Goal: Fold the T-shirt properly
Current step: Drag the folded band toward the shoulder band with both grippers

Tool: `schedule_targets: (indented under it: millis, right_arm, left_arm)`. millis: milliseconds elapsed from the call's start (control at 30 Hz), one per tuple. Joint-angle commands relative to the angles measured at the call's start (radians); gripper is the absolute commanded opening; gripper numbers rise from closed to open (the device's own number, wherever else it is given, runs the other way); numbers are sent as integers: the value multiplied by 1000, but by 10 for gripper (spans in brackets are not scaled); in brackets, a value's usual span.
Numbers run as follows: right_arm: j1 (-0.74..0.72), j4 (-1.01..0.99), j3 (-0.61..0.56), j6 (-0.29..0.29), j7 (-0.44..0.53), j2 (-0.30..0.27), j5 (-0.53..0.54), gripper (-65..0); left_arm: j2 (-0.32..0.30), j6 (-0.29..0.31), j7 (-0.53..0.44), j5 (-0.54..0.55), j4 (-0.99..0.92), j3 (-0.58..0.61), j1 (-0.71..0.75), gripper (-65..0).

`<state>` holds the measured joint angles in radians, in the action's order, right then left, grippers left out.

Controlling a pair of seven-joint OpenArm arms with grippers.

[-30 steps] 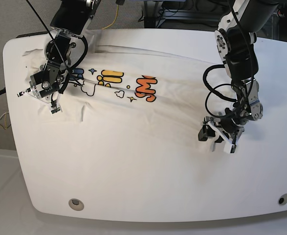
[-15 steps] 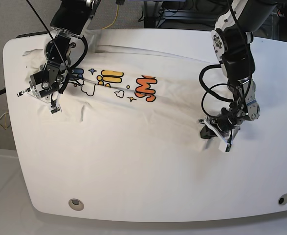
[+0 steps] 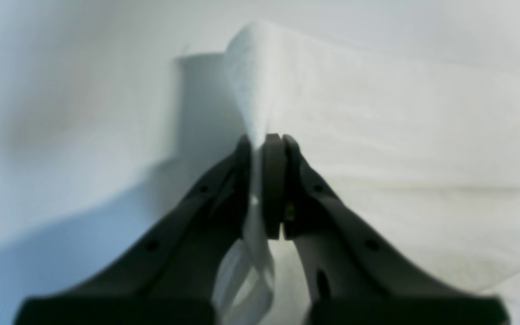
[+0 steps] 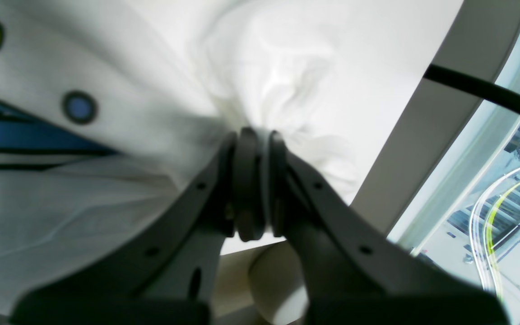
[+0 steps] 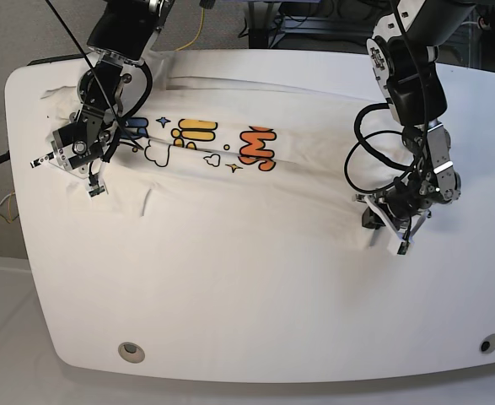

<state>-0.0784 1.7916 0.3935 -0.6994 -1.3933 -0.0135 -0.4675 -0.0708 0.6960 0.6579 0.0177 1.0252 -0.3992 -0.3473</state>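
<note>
I hold the T-shirt, spread across the table, pinched in both left gripper and right gripper; next I judge a level lift for the fold.

base view high above table, 2 wrist views close, sharing T-shirt

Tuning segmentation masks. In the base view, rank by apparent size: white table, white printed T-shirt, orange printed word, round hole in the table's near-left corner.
1. White table
2. White printed T-shirt
3. Orange printed word
4. Round hole
</note>
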Motion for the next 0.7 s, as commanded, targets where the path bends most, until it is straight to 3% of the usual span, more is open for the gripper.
schedule_targets:
  millis: [0,367,667]
  right_arm:
    - [-27,15,0,1,-3,-10,-9,-632]
    - [-28,15,0,1,-3,-9,-7,-632]
    - [-28,15,0,1,-3,-9,-7,-632]
  left_arm:
    - [-8,2,13,17,74,-2,-29,-623]
    - [-8,2,191,17,292,-2,-17,-623]
    - [-1,2,260,18,375,-2,6,-623]
